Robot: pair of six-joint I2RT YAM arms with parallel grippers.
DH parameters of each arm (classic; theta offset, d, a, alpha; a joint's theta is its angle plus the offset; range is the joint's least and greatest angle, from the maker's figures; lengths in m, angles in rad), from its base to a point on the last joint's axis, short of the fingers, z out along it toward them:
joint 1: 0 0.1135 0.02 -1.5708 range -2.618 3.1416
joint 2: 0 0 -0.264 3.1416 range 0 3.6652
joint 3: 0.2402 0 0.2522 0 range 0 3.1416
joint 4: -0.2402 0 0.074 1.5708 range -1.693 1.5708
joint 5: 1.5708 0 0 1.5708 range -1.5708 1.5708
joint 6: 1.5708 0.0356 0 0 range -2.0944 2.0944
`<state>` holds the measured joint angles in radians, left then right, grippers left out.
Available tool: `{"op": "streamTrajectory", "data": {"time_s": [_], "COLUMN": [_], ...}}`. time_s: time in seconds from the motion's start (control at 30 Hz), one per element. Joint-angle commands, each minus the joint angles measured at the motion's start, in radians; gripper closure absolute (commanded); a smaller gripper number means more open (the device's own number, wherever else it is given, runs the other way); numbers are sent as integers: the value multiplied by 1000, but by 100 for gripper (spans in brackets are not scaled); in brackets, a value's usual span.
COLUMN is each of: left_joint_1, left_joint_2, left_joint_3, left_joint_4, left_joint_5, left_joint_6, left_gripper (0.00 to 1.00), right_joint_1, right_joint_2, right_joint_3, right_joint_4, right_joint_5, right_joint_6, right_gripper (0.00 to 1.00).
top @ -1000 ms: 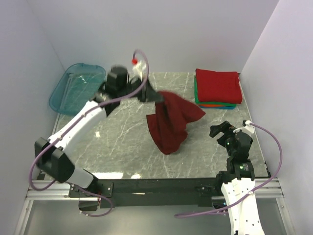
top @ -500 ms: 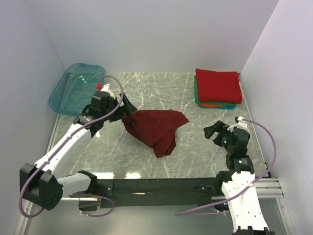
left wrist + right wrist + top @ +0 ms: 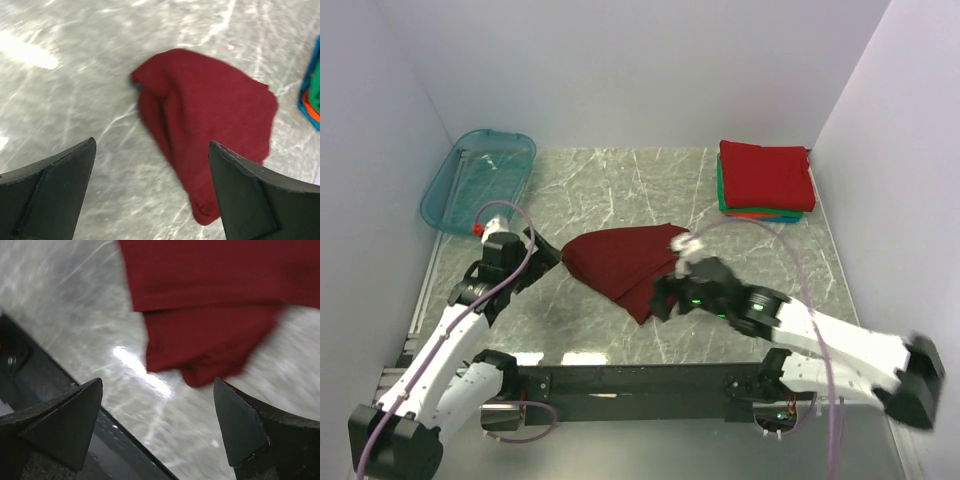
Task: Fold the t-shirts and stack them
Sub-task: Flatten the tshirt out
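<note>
Maroon shirt lies in a soft, rumpled heap on the table, doubled over itself so that I cannot make out sleeves or collar. In the overhead view its narrow near end is partly hidden behind my right gripper. My right arm is smeared with blur there, and my right wrist view is blurred too, so the cloth edges look fuzzy. The table is smooth, glossy grey stone with white veins and patches of glare. My left gripper sits near the heap's left end, fingers spread wide and empty, the cloth ahead of them. My right gripper is also spread wide, holding nothing, above the heap's near end; I cannot tell whether it touches the cloth. Well beyond it sits a stack of folded shirts, bright red on top, the lower ones showing only as thin green, orange and blue edges. Beyond my left gripper stands a translucent teal tub.
</note>
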<state>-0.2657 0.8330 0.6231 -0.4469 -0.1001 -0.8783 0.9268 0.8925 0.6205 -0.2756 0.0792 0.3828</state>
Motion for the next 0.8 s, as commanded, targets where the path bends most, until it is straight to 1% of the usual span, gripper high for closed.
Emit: {"op": "streamTrajectory", "data": {"time_s": [0.0,0.03,0.1,0.13,0.23,0.37,0.47,0.57,0.63,0.77], "left_joint_1": [26,28,31,33,34,37,37,37,37,37], "left_joint_2": [-69,-84,-124,-136,-193,-267,-275,-264,-259,-256], "left_joint_3": [-26,-40,-69,-77,-106,-128,-138,-141,-143,-145], "left_joint_4": [-36,-47,-75,-85,-111,-99,-101,-96,-92,-85], "left_joint_5": [-41,-46,-44,-44,-55,-29,-30,-18,-13,-10], "left_joint_6": [-50,-63,-76,-92,-111,-126,-139,-137,-134,-129], "left_gripper": [1,1,0,1,1,1,1,1,0,1], "right_joint_1": [147,194,208,210,219,219,219,219,221,222], "right_joint_2": [207,315,419,512,650,752,822,899,939,961], "right_joint_3": [154,224,287,347,438,507,548,611,637,639], "right_joint_4": [17,13,7,3,-10,-2,9,-30,-45,-42], "right_joint_5": [177,188,127,116,134,163,192,199,200,235], "right_joint_6": [-103,-114,-160,-165,-180,-183,-189,-186,-186,-173], "right_gripper": [3,3,4,5,5,6,11,17,17,18]}}
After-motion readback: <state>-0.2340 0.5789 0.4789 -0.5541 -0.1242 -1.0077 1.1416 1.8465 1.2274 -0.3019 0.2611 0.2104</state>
